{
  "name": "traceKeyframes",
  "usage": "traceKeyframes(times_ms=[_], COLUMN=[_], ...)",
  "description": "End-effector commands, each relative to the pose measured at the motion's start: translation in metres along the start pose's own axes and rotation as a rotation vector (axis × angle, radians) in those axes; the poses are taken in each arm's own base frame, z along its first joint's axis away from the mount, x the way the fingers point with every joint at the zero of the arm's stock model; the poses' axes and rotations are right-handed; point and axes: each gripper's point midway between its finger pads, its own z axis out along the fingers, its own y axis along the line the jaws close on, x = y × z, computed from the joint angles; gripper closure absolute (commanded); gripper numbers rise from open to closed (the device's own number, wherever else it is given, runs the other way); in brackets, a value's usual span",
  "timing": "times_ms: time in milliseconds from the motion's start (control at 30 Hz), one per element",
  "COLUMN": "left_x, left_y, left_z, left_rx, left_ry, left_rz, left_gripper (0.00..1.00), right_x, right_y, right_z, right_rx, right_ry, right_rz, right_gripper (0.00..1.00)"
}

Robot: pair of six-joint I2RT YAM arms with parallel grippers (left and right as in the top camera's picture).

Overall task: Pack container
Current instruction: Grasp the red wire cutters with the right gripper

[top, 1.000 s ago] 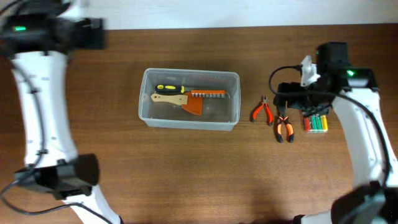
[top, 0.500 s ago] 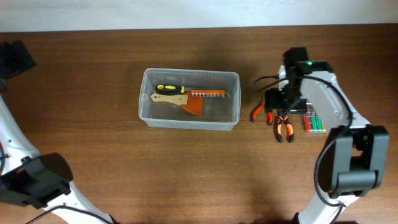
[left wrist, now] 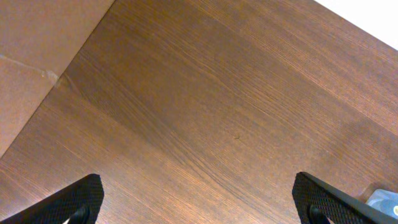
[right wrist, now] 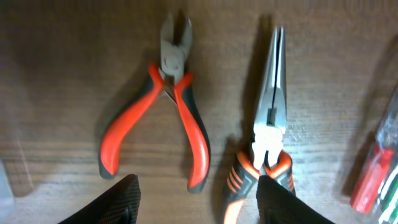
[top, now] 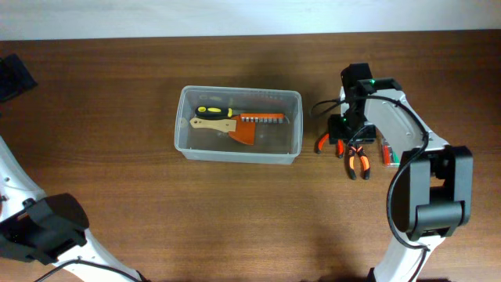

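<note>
The clear plastic container (top: pixel 182 133) stands left of the table's middle. It holds a yellow-and-black screwdriver (top: pixel 213 111), a wooden-handled tool (top: pixel 213 124) and an orange piece (top: pixel 247 135). My right gripper (top: pixel 345 130) is open and empty, hovering over red-handled cutters (top: pixel 328 141) and orange-and-black needle-nose pliers (top: pixel 358 161). In the right wrist view the open fingers (right wrist: pixel 202 202) straddle the handle ends of the cutters (right wrist: pixel 165 118) and the pliers (right wrist: pixel 269 134). My left gripper (left wrist: pixel 202 202) is open and empty over bare wood at the far left.
A small case of coloured screwdrivers (top: pixel 389 153) lies right of the pliers, partly under my right arm; it also shows in the right wrist view (right wrist: pixel 379 174). The table's left edge (left wrist: pixel 74 59) runs near my left gripper. The wooden table (top: pixel 235 211) extends in front of the container.
My right gripper has moved down over the two pliers. My left arm has swung out toward the far left edge.
</note>
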Motion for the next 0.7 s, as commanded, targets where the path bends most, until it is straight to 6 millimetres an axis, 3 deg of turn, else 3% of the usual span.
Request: traceKeyframes(times_ms=[0, 267, 667], left_x=[0.001, 0.001, 0.001], left_y=[0.001, 0.001, 0.001], left_z=[0.000, 0.000, 0.000], left_rx=[0.002, 0.001, 0.002], left_ry=[0.004, 0.004, 0.004], left_rz=[-0.013, -0.013, -0.013], left_gripper=[0.01, 0.01, 0.01], right_x=[-0.005, -0.012, 0.002], right_y=[0.005, 0.006, 0.007], right_z=[0.000, 0.007, 0.043], right_rx=[-0.023, -0.029, -0.028], right_ry=[-0.014, -0.034, 0.071], right_rz=[0.003, 0.003, 0.003], right_gripper=[0.40, 0.47, 0.53])
